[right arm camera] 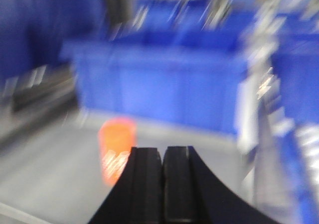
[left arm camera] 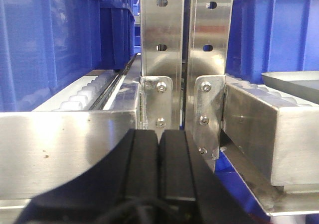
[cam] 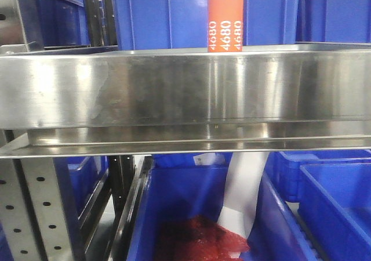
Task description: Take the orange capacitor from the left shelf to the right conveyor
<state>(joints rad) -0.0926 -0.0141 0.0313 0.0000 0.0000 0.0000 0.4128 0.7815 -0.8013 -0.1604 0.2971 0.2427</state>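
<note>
Now my right gripper (right arm camera: pixel 162 153) hangs clenched shut, holding nothing.
Orange can (right arm camera: pixel 117 149) stands just beyond, left of its fingertips.

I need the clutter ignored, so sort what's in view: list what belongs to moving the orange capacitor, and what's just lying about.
Job: orange capacitor; shelf it stands on; right gripper, shut. The conveyor is in view.
Lying about: blue bins; red stuff in the lower bin; white sheet; silver tray.
</note>
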